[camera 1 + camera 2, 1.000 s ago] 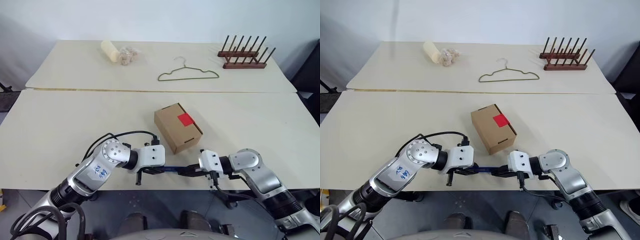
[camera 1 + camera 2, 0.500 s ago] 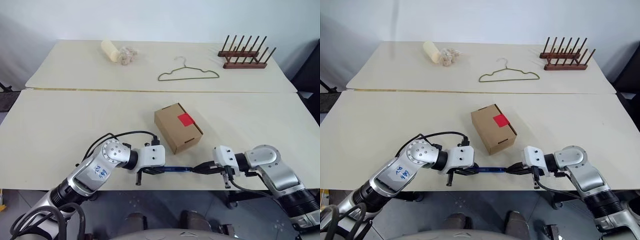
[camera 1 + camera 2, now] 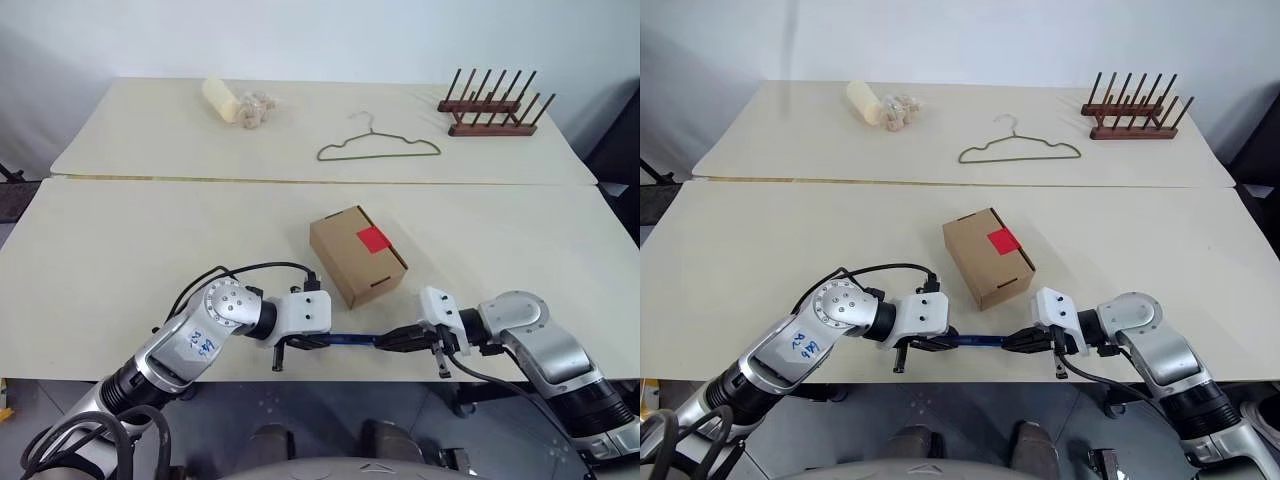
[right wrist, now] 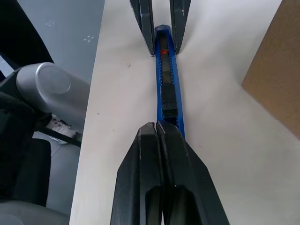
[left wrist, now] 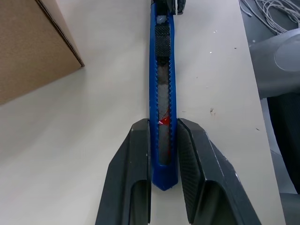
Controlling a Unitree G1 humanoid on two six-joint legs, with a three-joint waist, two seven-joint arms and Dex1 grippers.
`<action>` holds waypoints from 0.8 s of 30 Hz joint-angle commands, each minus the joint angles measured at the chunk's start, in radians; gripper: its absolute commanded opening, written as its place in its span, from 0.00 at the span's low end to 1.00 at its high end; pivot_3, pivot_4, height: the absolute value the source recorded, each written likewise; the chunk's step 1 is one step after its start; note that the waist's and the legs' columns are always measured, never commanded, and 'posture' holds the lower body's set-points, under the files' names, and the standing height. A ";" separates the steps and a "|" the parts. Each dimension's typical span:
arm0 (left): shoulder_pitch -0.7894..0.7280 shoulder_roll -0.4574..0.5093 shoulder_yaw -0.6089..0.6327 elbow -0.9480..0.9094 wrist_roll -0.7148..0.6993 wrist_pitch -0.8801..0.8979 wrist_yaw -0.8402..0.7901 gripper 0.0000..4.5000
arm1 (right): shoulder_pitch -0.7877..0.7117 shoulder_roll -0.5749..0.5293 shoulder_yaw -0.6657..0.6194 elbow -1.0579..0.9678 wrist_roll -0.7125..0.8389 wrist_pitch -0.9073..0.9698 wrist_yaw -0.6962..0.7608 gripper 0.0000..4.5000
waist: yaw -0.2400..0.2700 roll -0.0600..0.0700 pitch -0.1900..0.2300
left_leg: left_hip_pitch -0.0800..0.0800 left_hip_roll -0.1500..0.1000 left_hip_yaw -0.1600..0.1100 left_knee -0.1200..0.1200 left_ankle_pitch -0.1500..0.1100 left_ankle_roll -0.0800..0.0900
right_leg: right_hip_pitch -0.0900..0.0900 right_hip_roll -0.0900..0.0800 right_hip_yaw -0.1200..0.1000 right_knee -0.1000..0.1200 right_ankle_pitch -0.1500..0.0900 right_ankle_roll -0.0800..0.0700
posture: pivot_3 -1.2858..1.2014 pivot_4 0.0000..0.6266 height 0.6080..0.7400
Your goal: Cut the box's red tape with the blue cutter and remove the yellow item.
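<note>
The blue cutter [image 3: 350, 340] lies along the table's near edge, in front of the box [image 3: 356, 255]. My left gripper [image 3: 305, 342] is shut on the cutter's left end; the left wrist view shows its fingers [image 5: 136, 154] on both sides of the blue body [image 5: 162, 70]. My right gripper [image 3: 385, 342] is shut, its joined tips [image 4: 157, 125] at the cutter's right end, just past the ribbed slider [image 4: 168, 96]. The brown box stands closed with the red tape [image 3: 372, 238] on its top. The yellow item is hidden.
On the far table lie a wire hanger [image 3: 378, 148], a wooden peg rack [image 3: 495, 112] at the back right, and a pale roll [image 3: 222, 98] beside a small bag at the back left. The table's front edge [image 3: 340, 378] runs just below the cutter.
My right gripper drew back to the right along the cutter, then returned a little toward its end, rolling slightly. The left gripper, the cutter and the box stayed put.
</note>
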 commanded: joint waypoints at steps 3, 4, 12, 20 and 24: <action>0.021 -0.002 -0.051 0.001 0.007 0.016 -0.014 0.10 | 0.008 0.028 -0.026 -0.038 0.050 0.102 -0.050 0.01 | 0.000 0.000 0.000 | 0.000 0.000 0.000 0.000 0.000 0.000 | 0.000 0.000 0.000 -0.001 0.000 0.000 | 0.52 0.24 1.00; 0.022 -0.001 -0.050 0.001 0.007 0.016 -0.015 0.10 | 0.005 0.028 -0.023 -0.040 0.048 0.112 -0.053 0.01 | 0.000 0.000 0.000 | 0.000 0.000 0.000 0.000 0.000 0.000 | 0.000 0.000 0.000 0.000 0.000 0.000 | 0.52 0.24 1.00; 0.024 0.000 -0.049 -0.002 0.007 0.020 -0.013 0.10 | -0.011 0.017 -0.002 -0.050 0.014 0.129 -0.054 0.01 | 0.000 0.000 0.000 | 0.000 0.000 0.000 0.000 0.000 0.000 | 0.000 0.000 0.000 -0.001 0.000 0.000 | 0.52 0.24 1.00; 0.023 0.000 -0.049 -0.004 0.008 0.025 -0.011 0.10 | -0.027 0.024 0.035 -0.047 -0.040 0.115 -0.056 0.01 | -0.001 0.000 0.000 | 0.000 0.000 0.000 0.000 0.000 0.000 | 0.000 0.000 0.000 -0.001 0.000 0.000 | 0.52 0.24 1.00; 0.019 -0.004 -0.050 -0.001 0.008 0.027 -0.010 0.10 | -0.035 0.073 0.072 -0.041 -0.049 0.119 -0.077 0.01 | -0.001 0.000 0.000 | 0.000 0.000 0.000 0.000 0.000 0.000 | 0.000 0.000 0.000 -0.001 0.000 0.000 | 0.52 0.24 1.00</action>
